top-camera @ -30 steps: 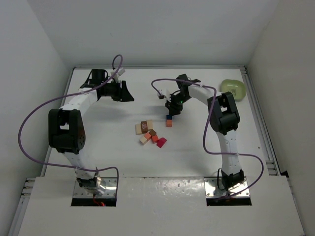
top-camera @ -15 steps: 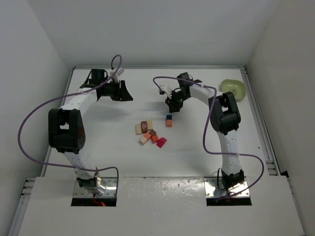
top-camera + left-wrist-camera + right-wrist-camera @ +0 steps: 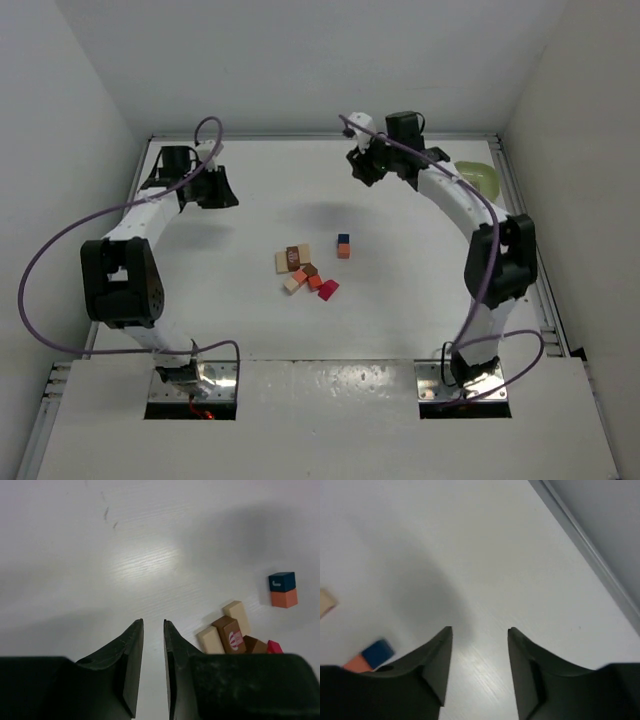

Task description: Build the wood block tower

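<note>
Green bowl [image 3: 484, 178] overhead only, tower [image 3: 343, 246] all views

There is a blue block [image 3: 282, 581], an orange block [image 3: 284, 598], and a brown block [image 3: 231, 635] seemingly bearing red-and-white stripes.

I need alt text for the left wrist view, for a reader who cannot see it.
The left gripper, slightly open and empty, hangs above a white table. At right lie a blue block touching an orange block, and a cluster of pale and brown wood blocks.
</note>
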Available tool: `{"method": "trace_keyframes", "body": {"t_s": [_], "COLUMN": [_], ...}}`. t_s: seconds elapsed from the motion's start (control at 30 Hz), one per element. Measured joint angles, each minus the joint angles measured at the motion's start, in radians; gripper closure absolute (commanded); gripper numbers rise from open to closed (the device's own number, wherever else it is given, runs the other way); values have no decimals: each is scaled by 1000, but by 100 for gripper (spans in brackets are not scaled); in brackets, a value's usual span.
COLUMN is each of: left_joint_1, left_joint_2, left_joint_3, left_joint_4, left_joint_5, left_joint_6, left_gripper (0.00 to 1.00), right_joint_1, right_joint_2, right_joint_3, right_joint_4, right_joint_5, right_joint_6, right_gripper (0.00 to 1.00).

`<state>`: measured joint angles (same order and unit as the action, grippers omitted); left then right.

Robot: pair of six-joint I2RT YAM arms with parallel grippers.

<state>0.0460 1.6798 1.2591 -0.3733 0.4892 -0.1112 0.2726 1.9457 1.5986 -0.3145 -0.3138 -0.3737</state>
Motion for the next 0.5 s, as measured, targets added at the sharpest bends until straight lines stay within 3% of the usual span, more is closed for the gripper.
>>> {"method": "trace_keyframes", "body": {"t_s": [0.13, 0.17, 0.2, 0.33, 0.5], "left_joint_1": [80, 108, 135, 220, 233], "left_joint_2": [-111, -138, -161, -235, -299], "left_joint_3": [-97, -118, -132, -180, -242], "left_joint_4": [-16, -19, -23, -31, -44], "left_joint_5": [-35, -44, -53, -85, -42], "left_joint_6": [-5, -6, -3, -23, 21], "left_gripper": [53, 19, 2, 0, 0], "right_joint_1": [167, 212, 252, 332, 364], "right_joint_2": [-158, -174, -182, -147, 13], "right_joint_3": [-90, -107, -121, -143, -61], "right_joint_4": [6, 7, 2, -63, -136], "right_joint_5": [-4, -13, -24, -89, -147], "right_joint_6": [-10, -5, -2, -32, -52], "right_gripper": [40, 38, 32, 29, 23]}}
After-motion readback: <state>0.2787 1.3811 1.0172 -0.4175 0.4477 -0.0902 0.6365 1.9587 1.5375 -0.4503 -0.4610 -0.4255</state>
